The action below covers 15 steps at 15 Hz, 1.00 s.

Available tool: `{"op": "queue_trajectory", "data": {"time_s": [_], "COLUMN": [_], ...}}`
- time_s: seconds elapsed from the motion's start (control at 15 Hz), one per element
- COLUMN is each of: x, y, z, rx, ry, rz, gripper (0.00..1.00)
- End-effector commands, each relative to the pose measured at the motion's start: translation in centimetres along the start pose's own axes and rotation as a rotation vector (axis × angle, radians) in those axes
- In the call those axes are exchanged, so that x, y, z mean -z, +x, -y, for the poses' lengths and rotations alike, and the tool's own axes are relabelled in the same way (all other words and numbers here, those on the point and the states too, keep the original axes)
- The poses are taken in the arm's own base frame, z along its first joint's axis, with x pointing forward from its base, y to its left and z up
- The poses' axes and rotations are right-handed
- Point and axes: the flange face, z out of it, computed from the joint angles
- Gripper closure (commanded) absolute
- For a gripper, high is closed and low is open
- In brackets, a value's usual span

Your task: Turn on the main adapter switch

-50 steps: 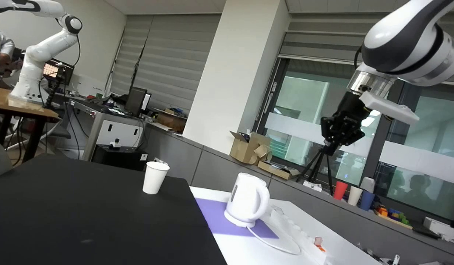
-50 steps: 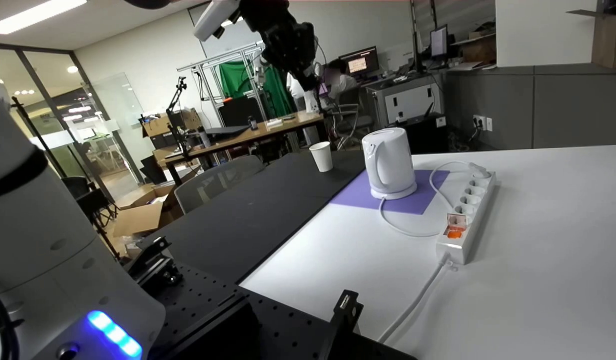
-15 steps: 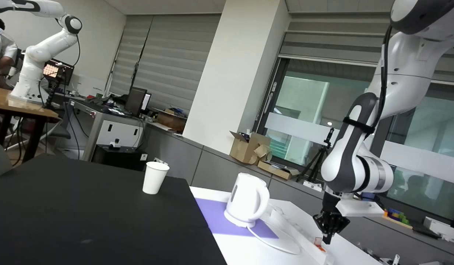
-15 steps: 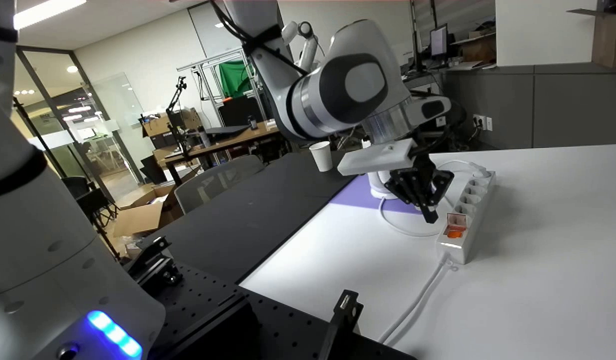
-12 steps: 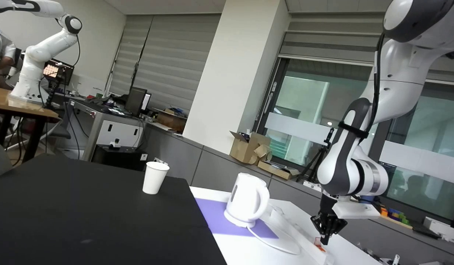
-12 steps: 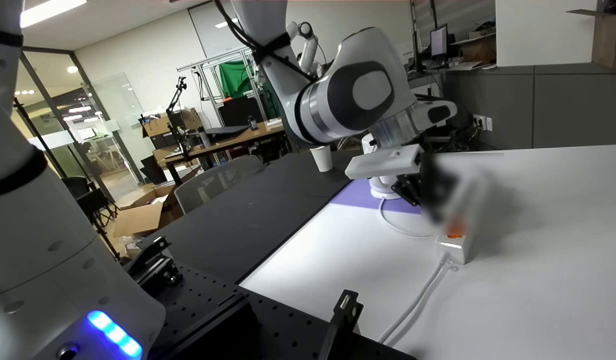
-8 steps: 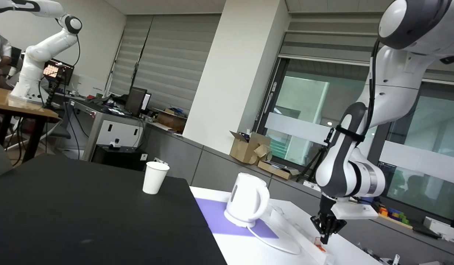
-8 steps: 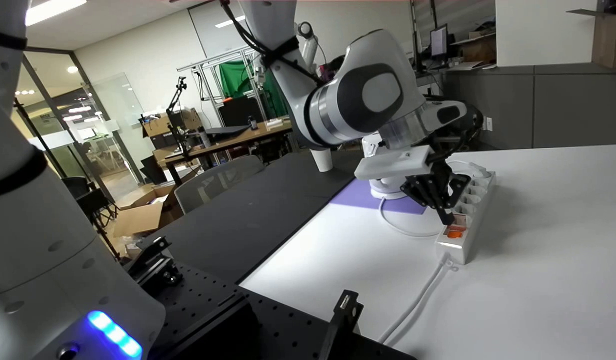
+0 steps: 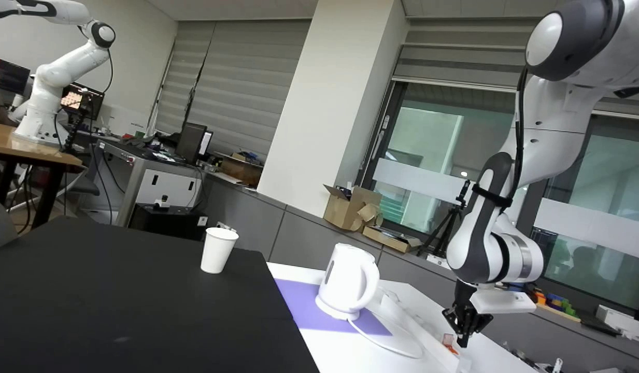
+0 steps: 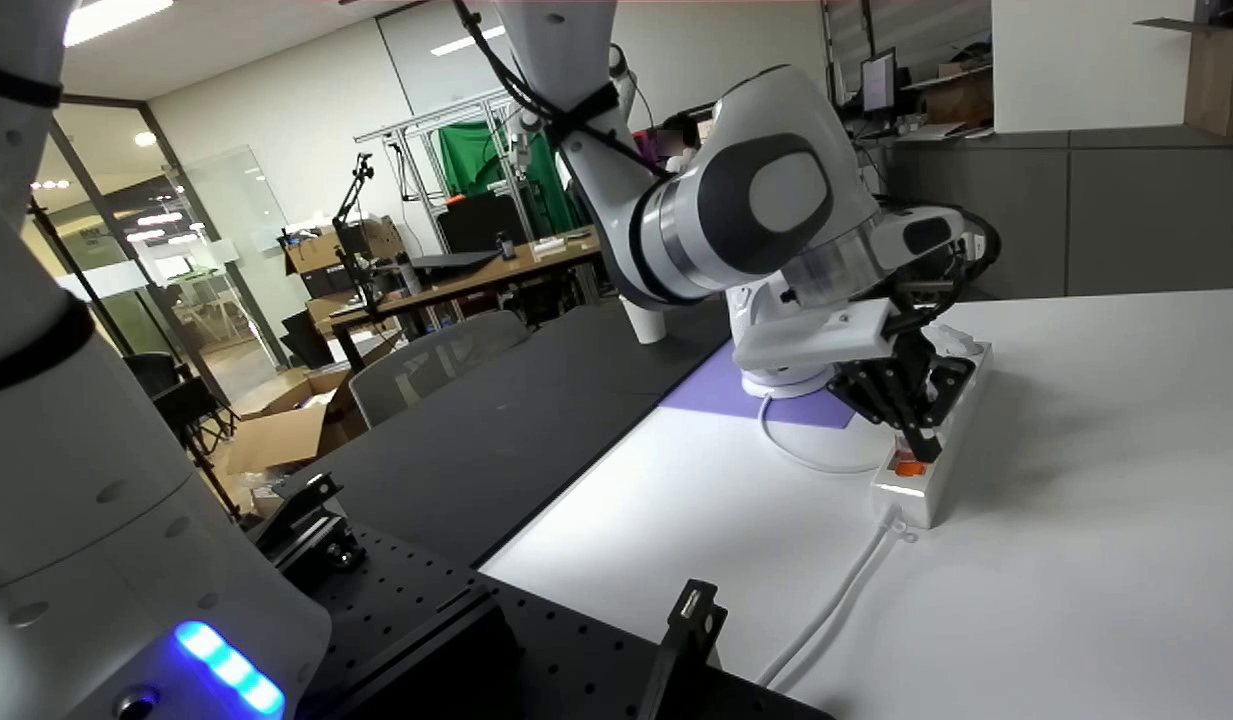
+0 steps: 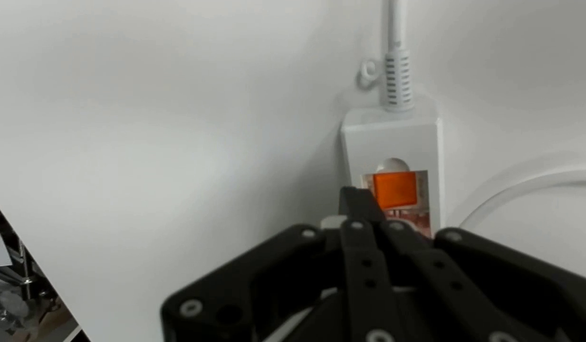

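The main adapter, a white power strip (image 10: 901, 500), lies on the white table in both exterior views; its near end shows in the wrist view (image 11: 392, 135). Its orange switch (image 11: 395, 189) is visible, with a clear reddish cover flap (image 9: 448, 340) standing raised beside it. My gripper (image 11: 362, 204) is shut and empty, fingertips together and pointing down. In the wrist view the tips overlap the left edge of the switch. In an exterior view the gripper (image 10: 921, 447) covers part of the flap, just above the switch. I cannot tell whether the tips touch the adapter.
A white kettle (image 9: 345, 282) stands on a purple mat (image 9: 298, 305) beside the adapter, close to my arm. Its cable (image 10: 821, 466) curves on the table. The adapter's cord (image 10: 836, 595) runs toward the robot's base. A paper cup (image 9: 218, 251) stands on the black table.
My arm has come down from high above the table to the adapter. In the last second the shut gripper moved across from beside the adapter to over its switch end.
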Motion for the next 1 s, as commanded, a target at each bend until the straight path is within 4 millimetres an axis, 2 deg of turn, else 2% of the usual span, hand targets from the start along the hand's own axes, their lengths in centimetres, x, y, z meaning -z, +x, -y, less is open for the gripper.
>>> {"op": "queue_trajectory", "data": {"time_s": [0.0, 0.93], "x": [-0.56, -0.83], "y": [0.63, 0.35], "z": [-0.55, -0.89], "rx": [-0.013, -0.059], "ry": [-0.01, 0.025], "rz": [0.006, 0.05], "gripper": [1.0, 1.0]}}
